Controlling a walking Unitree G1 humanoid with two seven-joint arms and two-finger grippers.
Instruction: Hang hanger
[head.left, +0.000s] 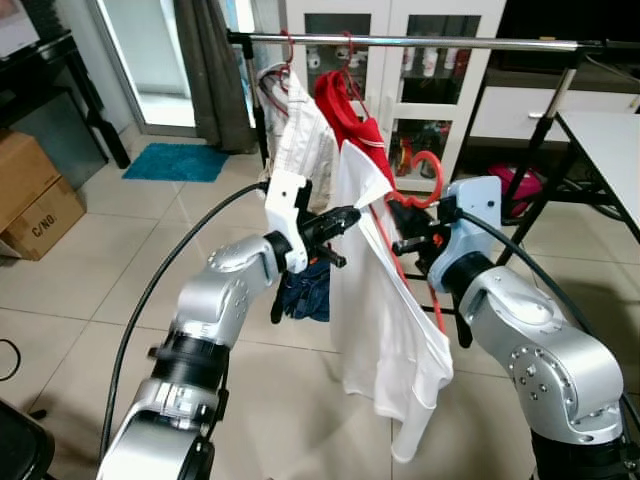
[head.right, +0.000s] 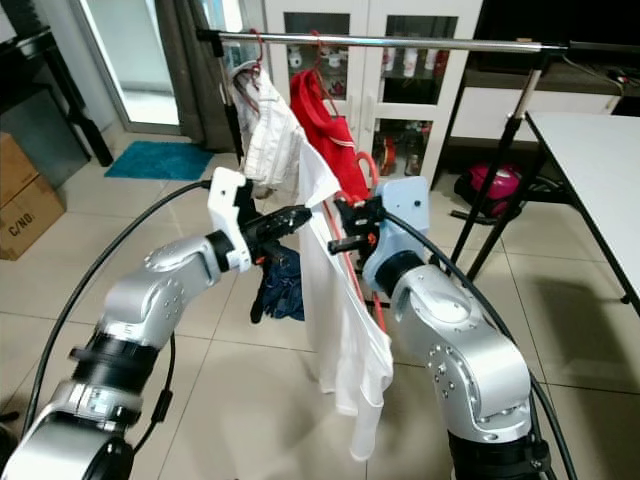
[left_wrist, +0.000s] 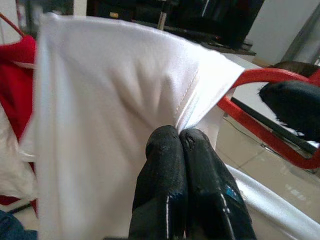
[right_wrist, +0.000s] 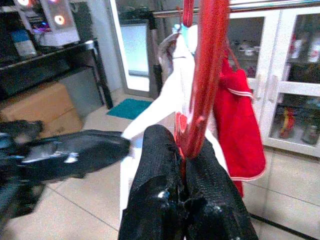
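Rail (head.left: 450, 42): 2 garments hung, 1 cream (head.left: 300, 135), 1 red (head.left: 345, 115).
Left gripper (head.left: 350, 215): fingers pinched on 1 white shirt (head.left: 385, 330).
Right gripper (head.left: 405, 243): clamped on 1 red hanger (head.left: 428, 180).

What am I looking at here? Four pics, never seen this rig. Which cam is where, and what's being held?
It's a humanoid robot with two silver arms, each ending in two black fingers. The two wide pictures come from a stereo camera on its head, looking down its arms. The other two come from wrist cameras looking along each gripper.

The left gripper is pinched shut on a white shirt. The right gripper is clamped on the red hanger that carries that shirt.

Ahead is a metal clothes rail, already holding a red garment and a pale one. The held hanger's hook is not yet on the rail.
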